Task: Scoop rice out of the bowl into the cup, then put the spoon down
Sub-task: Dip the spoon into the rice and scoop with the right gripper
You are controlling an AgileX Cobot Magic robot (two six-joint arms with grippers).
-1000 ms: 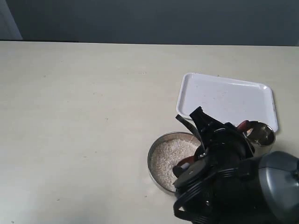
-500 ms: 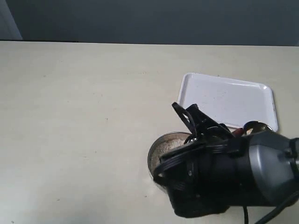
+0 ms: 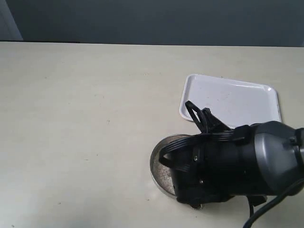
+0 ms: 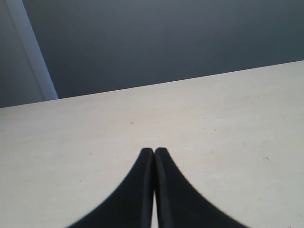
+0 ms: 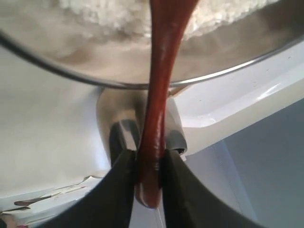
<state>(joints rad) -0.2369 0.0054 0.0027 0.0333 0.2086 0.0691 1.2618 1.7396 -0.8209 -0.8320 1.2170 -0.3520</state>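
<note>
Right fingers (image 5: pixel 124 190) pinched the spoon (image 5: pixel 156 95), dipped into the bowl's (image 5: pixel 57 52) rice (image 5: pixel 95 12), apparently mid-scoop; a level lift seemed next; left fingers (image 4: pixel 137 190) touched, empty.

The exterior camera looks steeply down from a raised spot onto the pale table (image 3: pixel 85 118), with the dark wall (image 3: pixel 152 21) as a band along the top of the frame. The right arm (image 3: pixel 237 166) bulks close to the lens at the lower right and hides most of the bowl (image 3: pixel 157 159), with the white tray (image 3: pixel 237 99) above it. The left wrist camera sits raised above the table and faces out past the pressed-together tips of the left gripper (image 4: pixel 154 151), across bare table to the same wall. The right wrist camera is very near its subject. It looks along the right gripper (image 5: pixel 148 159) and the clamped spoon (image 5: pixel 159 85) at the bowl's rim, the rice (image 5: pixel 104 12) and the tray's edge, which it shares with the exterior view.
</note>
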